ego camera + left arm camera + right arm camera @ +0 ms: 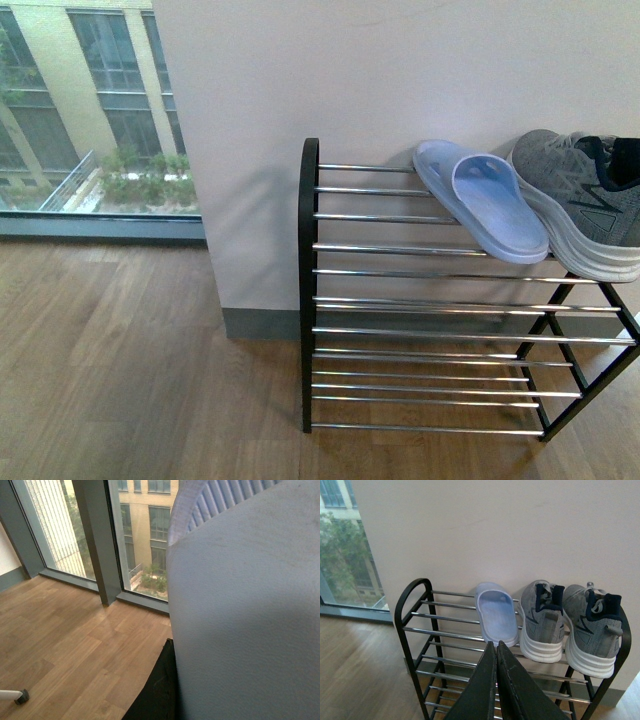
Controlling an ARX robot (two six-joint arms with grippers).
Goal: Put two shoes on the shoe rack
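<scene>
Left tool (160, 690) mostly hidden — slipper (240, 605) fills view

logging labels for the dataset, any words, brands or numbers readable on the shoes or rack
None can be read in any view.
Slide slipper: plain pale blue, no print visible.
Grey sneakers: a dark side marking shows in the front view, too blurred to read as a brand.
Shoe rack: bare black frame and chrome rods, no label.
Left wrist view: a second slipper fills it, no text.
</scene>
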